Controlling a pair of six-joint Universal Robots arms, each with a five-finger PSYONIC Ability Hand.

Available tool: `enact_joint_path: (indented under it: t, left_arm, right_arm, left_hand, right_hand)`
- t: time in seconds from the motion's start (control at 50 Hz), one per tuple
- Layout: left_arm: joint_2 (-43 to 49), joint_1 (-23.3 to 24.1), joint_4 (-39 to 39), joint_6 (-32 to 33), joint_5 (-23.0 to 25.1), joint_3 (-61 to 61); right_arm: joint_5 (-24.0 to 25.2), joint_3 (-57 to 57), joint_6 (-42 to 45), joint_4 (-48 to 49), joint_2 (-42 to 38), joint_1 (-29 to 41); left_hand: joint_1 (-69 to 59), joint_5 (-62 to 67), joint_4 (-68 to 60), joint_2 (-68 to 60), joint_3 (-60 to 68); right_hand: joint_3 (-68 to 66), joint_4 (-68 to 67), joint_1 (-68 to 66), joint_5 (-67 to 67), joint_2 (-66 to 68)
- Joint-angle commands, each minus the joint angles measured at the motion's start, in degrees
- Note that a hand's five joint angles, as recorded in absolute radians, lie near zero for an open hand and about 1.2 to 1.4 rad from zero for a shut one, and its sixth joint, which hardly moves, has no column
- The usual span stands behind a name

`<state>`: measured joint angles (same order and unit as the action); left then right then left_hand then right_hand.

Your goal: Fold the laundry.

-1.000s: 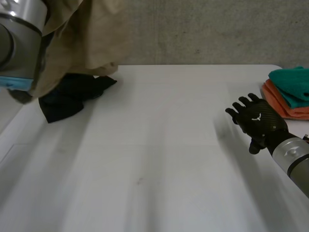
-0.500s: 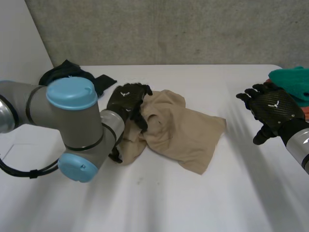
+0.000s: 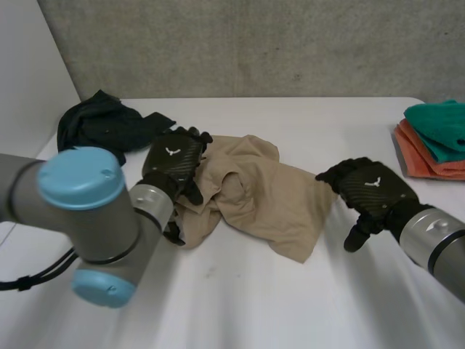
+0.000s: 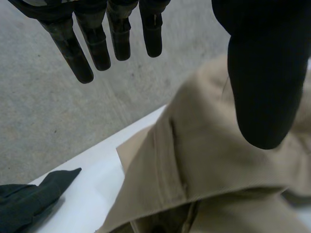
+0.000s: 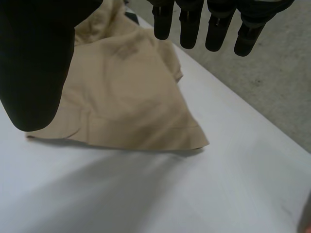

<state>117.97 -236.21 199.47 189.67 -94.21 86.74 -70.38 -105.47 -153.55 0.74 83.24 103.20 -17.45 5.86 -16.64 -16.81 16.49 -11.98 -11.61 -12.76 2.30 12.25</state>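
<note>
Both hands are loose and holding nothing: left hand (image 3: 174, 161) over the crumpled tan garment's (image 3: 270, 198) left side, right hand (image 3: 372, 190) just off its right edge.

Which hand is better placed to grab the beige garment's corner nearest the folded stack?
Right, likely. The right hand is open just beside that corner of the beige garment; the left hand is open too, but over the crumpled opposite end.

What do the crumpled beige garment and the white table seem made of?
The crumpled beige garment is probably matte woven cotton, judging by its stitched seams and soft folds. The white table looks smooth and hard, perhaps laminate with a faint sheen; exact material unclear.
</note>
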Motion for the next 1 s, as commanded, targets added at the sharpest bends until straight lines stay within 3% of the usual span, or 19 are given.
enact_joint_path:
  t: [0.02,0.04,0.16,0.24,0.32,0.42,0.48,0.64,0.76,0.84,0.86,0.88,1.0]
  left_arm:
    - [9.7,-0.6,-1.4,3.2,0.0,-8.1]
    - [10.5,-1.0,-2.8,3.0,-0.3,-9.6]
    - [9.5,-5.9,-4.3,4.3,-3.7,-15.0]
    - [4.3,-9.5,-3.0,9.6,-7.2,-21.1]
    - [0.5,-9.8,2.5,14.1,-6.3,-26.9]
    - [-2.1,-3.9,10.4,12.1,1.2,-29.7]
    - [-1.7,-1.1,10.7,10.6,4.8,-29.6]
    - [8.1,10.1,5.4,4.3,12.9,-22.8]
    - [12.6,15.1,-1.1,4.3,14.7,-18.8]
    - [12.5,16.5,-3.2,4.5,16.4,-15.8]
    - [12.0,16.7,-3.2,4.6,17.6,-14.8]
    - [11.8,16.8,-3.2,4.8,18.3,-14.3]
    - [4.8,16.1,-3.3,5.4,18.3,-13.0]
  right_arm:
    - [-2.6,-1.3,0.4,2.4,-1.1,1.0]
    - [-3.5,-1.6,0.4,3.3,-1.2,1.0]
    - [-4.3,-1.3,0.5,4.3,-1.3,0.5]
    - [-4.3,-0.9,0.5,4.4,-0.7,0.3]
    - [-4.4,-0.7,0.4,4.4,-0.4,0.3]
    - [-4.3,-1.1,0.4,4.4,0.3,0.2]
    - [-4.2,-1.5,0.4,4.4,0.3,0.2]
    - [-3.7,-1.6,0.4,4.4,0.6,0.0]
    - [-3.6,-0.9,0.4,4.4,1.2,-3.6]
    - [-3.4,-0.3,0.4,4.4,1.7,-7.1]
    - [-3.3,0.2,0.4,4.7,1.8,-8.4]
    - [-3.2,0.4,0.4,4.8,1.8,-9.0]
    - [-2.6,1.8,0.4,4.9,2.2,-11.2]
  left_hand:
    - [-34.8,36.4,-35.7,-35.5,35.8]
    - [-62.3,63.9,-63.1,-62.9,63.2]
    - [-62.5,64.1,-63.4,-63.2,63.5]
    - [-62.5,64.1,-63.4,-63.2,63.5]
    - [-62.5,64.1,-63.4,-63.2,63.5]
    - [-62.5,64.1,-63.4,-63.2,63.5]
    - [-62.5,64.1,-63.4,-63.2,63.5]
    - [-62.5,64.1,-63.4,-63.2,63.5]
    - [-62.5,64.1,-63.4,-63.2,63.5]
    - [-40.9,42.5,-41.8,-41.6,41.9]
    - [-24.4,26.0,-25.2,-25.0,25.3]
    - [-17.9,19.5,-18.7,-18.5,18.8]
    - [-11.4,13.0,-12.2,-12.1,12.4]
  right_hand:
    - [2.0,1.6,2.8,-2.3,-2.3]
    - [2.0,1.6,2.8,-2.3,-2.3]
    - [2.0,1.6,2.8,-2.3,-2.3]
    - [2.0,1.6,2.8,-2.3,-2.3]
    - [2.0,1.6,2.8,-2.3,-2.3]
    - [2.0,1.6,2.8,-2.3,-2.3]
    - [2.0,1.6,2.8,-2.3,-2.3]
    - [2.0,1.6,2.8,-2.3,-2.3]
    - [2.0,1.6,2.8,-2.3,-2.3]
    - [2.0,1.6,2.8,-2.3,-2.3]
    - [2.0,1.6,2.8,-2.3,-2.3]
    - [2.0,1.6,2.8,-2.3,-2.3]
    - [2.0,1.6,2.8,-2.3,-2.3]
